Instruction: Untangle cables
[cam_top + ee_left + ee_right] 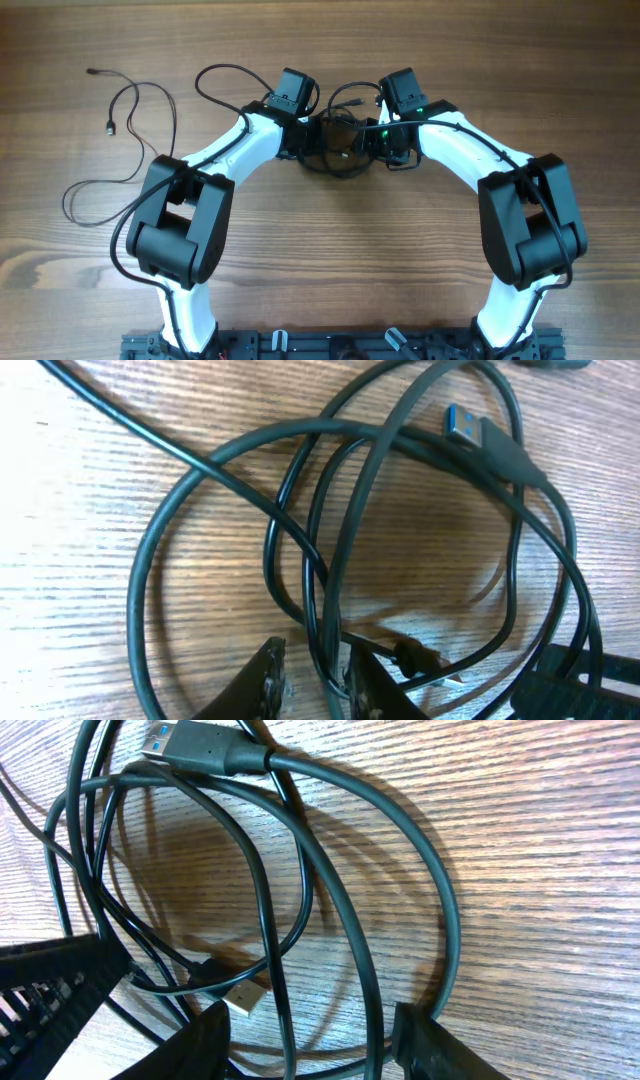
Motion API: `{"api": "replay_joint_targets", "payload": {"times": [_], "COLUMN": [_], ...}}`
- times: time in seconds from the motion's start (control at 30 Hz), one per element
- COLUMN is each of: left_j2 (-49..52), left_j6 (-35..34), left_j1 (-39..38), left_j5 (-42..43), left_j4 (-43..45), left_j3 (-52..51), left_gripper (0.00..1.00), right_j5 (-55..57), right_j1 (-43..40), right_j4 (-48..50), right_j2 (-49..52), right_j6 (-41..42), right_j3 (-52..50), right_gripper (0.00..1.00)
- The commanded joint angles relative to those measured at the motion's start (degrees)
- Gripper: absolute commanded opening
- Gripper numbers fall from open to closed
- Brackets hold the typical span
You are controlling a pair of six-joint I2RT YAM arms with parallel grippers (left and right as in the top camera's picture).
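Note:
The cables (338, 140) lie in a tangled black knot at the table's far middle, and both grippers meet over it. My left gripper (318, 675) is closing on two strands of the cables (326, 650), which press against its right finger. My right gripper (320, 1042) stands open, straddling a thin strand (285, 1020) and a thick grey strand (372, 1010) without pinching either. A blue-tongued USB plug (190, 745) tops the loops, also visible in the left wrist view as the blue plug (470, 425). A silver plug (245, 995) lies near my right gripper's left finger.
One separate thin cable (130, 130) trails loose over the left of the wooden table (480, 50), with its plug ends at the far left. The arm bases and a black rail (350, 345) line the near edge. The left arm's black gripper body (50, 990) crowds the right wrist view's lower left.

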Motion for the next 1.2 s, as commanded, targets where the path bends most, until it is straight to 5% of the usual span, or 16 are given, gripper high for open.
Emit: {"api": "replay_joint_targets", "payload": {"times": [0.0,0.13,0.33,0.63,0.8,0.9,1.17], "left_j2": [-1.5,-1.4,-1.5,-1.5,-1.5,-1.5,-1.5], "left_j6": [0.2,0.2,0.3,0.2,0.8,3.1,0.2], "left_j1": [0.0,-0.3,1.0,9.0,9.4,8.2,2.0], "left_j5": [-0.7,-0.7,-1.0,-0.6,7.3,8.2,8.1], "left_j4": [-0.5,-0.3,0.3,-1.2,-0.1,0.4,0.8], "left_j3": [-0.2,-0.2,-0.2,-0.2,-0.2,-0.2,-0.2], "left_gripper": [0.18,0.04,0.04,0.04,0.08,0.24,0.29], "right_j5": [1.4,1.9,3.7,5.0,-0.5,-0.8,5.4], "right_j1": [-0.2,-0.2,-0.2,-0.2,-0.7,-0.9,-0.9], "right_j4": [-0.1,-0.1,-0.3,-0.7,-1.6,-2.3,-5.3], "right_j2": [-1.7,-1.7,-1.7,-1.7,-3.3,-6.4,-7.1], "right_j6": [-0.3,-0.3,-0.3,0.0,-0.3,0.2,5.5], "right_j3": [0.0,0.0,0.0,-0.1,1.8,2.2,-0.6], "right_gripper": [0.54,0.54,0.65,0.64,0.43,0.42,0.31]}}
